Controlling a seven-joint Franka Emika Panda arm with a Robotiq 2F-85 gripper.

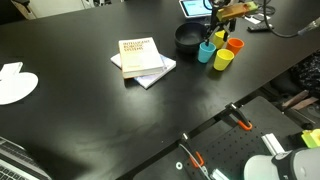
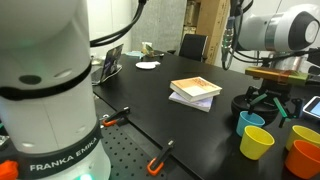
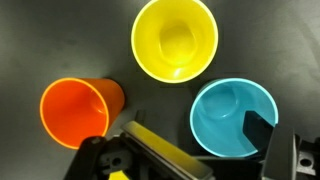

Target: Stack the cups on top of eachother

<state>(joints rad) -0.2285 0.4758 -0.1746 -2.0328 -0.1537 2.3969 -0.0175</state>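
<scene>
In an exterior view the gripper (image 1: pixel 222 20) hangs over the cups. The teal cup (image 1: pixel 206 52), yellow cup (image 1: pixel 224 61), orange cup (image 1: pixel 235 45) and second yellow cup (image 1: pixel 219 38) stand below it on the counter (image 1: pixel 90 120). A bowl (image 1: pixel 187 38) is near it and the books (image 1: pixel 142 60) lie well apart.

In an exterior view the gripper (image 2: pixel 265 100) is above the teal cup (image 2: pixel 250 122) and yellow cup (image 2: pixel 257 143) (its jaws are too dark to read here).

In the wrist view the gripper (image 3: pixel 178 150) is spread wide. One finger (image 3: pixel 262 130) overlaps the teal cup (image 3: pixel 225 110), the orange cup (image 3: pixel 70 110) is by the other, and the yellow cup (image 3: pixel 175 40) lies beyond, all unstacked.
</scene>
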